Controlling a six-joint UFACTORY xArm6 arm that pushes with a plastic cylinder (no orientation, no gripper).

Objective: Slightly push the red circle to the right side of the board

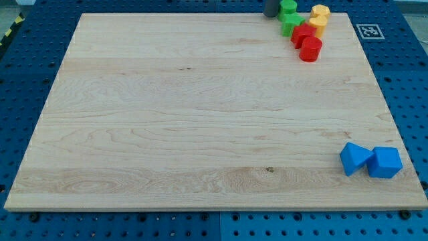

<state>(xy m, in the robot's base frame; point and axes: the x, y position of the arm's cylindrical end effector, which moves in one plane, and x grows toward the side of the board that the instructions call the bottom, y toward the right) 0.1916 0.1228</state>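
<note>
At the view's top right of the desk [200,114], my tip [270,13] touches the green blocks [289,18]. Rightward, the red circle [310,49] sits just below another red block [301,33], with yellow blocks [319,19] beside. Two blue blocks [371,161] lie bottom right. No other hand is in view.

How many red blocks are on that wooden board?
2, both in the cluster at the view's top right: the red circle at the cluster's lower edge, and another red block touching it just above-left, its shape unclear. Neighbouring blocks may hide others.
</note>
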